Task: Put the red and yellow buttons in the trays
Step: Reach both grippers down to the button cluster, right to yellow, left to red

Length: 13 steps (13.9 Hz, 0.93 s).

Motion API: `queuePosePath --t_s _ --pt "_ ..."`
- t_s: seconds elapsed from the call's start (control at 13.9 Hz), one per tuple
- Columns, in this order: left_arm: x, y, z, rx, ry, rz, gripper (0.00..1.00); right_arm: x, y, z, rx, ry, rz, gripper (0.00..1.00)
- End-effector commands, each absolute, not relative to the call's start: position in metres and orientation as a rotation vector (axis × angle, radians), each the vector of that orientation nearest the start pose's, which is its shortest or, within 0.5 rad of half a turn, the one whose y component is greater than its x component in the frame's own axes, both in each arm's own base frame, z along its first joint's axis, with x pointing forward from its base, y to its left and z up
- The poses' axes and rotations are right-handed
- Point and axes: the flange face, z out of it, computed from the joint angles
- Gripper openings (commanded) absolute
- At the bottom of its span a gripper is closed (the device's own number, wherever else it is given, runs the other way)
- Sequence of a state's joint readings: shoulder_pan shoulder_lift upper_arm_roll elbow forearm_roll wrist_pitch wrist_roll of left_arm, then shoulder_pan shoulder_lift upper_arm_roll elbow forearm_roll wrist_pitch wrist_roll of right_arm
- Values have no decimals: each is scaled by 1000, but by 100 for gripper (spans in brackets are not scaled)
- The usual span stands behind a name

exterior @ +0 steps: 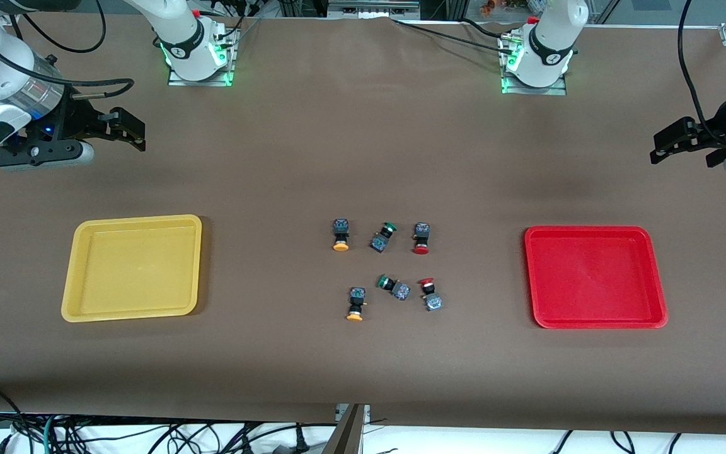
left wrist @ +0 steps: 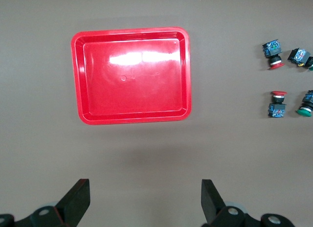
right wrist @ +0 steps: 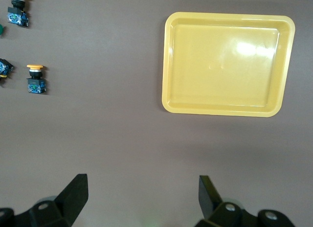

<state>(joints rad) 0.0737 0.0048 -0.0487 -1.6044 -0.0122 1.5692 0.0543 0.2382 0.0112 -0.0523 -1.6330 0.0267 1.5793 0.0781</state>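
Two yellow buttons [exterior: 341, 234] [exterior: 356, 304] and two red buttons [exterior: 421, 238] [exterior: 430, 295] lie on their sides in a cluster at mid-table. The empty yellow tray [exterior: 133, 268] lies toward the right arm's end and the empty red tray [exterior: 595, 277] toward the left arm's end. My right gripper [exterior: 131, 132] hangs open and empty over bare table at its end. My left gripper [exterior: 662, 148] does the same at its end. The left wrist view shows the red tray [left wrist: 132, 75] and red buttons [left wrist: 273, 55] [left wrist: 277, 103]. The right wrist view shows the yellow tray [right wrist: 227, 63] and yellow buttons [right wrist: 18, 9] [right wrist: 36, 79].
Two green-capped buttons [exterior: 384, 236] [exterior: 393, 287] lie between the red and yellow ones in the cluster. The brown table's front edge runs along the bottom of the front view, with cables hanging below it. The arm bases stand along the top.
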Motion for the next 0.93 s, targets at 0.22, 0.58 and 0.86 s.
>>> queuePosePath --t_s 0.22,0.58,0.86 --pt "550 19 614 -3133 65 63 100 543 104 601 -3160 -248 117 100" --pt "552 16 611 -3135 55 68 100 543 105 602 -3157 -235 112 100" --pt "564 10 571 -3156 99 213 100 547 111 592 -3148 -257 126 100"
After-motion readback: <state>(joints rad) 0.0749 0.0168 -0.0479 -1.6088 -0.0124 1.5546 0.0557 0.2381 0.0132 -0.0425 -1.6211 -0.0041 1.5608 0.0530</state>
